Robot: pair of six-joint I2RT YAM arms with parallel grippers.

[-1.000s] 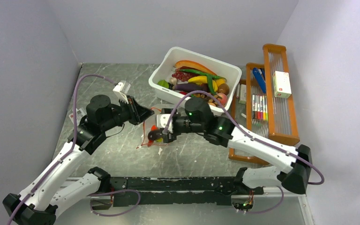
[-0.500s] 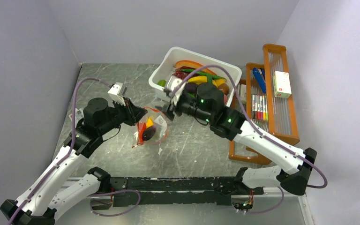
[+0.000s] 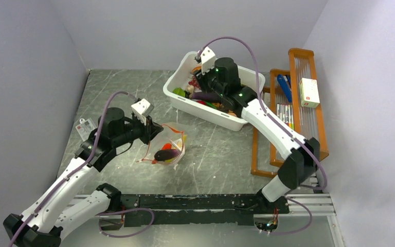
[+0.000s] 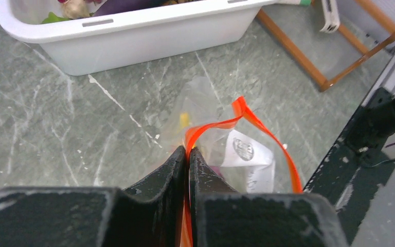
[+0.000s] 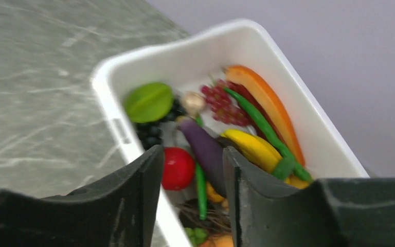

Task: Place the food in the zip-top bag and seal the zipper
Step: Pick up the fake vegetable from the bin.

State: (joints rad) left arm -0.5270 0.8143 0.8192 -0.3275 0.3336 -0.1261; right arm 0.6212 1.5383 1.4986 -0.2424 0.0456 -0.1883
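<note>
The zip-top bag (image 3: 168,148) lies on the grey table with its mouth held up, and a dark purple, a red and a yellow piece of food (image 3: 165,154) sit inside it. My left gripper (image 3: 152,131) is shut on the orange-red zipper (image 4: 249,117) at the bag's left end. In the left wrist view the strip runs between the closed fingertips (image 4: 180,159), and the white label (image 4: 246,154) shows beyond them. My right gripper (image 5: 193,154) hangs open over the white tub (image 5: 133,51), above a purple eggplant (image 5: 205,149) and a red tomato (image 5: 177,168). Nothing is between its fingers.
The tub (image 3: 205,110) at the back centre holds more food: a banana (image 5: 252,148), grapes (image 5: 222,104), a green leaf (image 5: 148,101). Orange wooden racks (image 3: 308,149) with marker pens (image 3: 284,117) and a white box (image 3: 308,92) stand at the right. A small tag (image 3: 85,125) lies at the left.
My right gripper has swung from the bag's mouth up and back over the tub, its jaws narrowing a little. The bag has stayed in about the same place. The left gripper keeps its hold.
</note>
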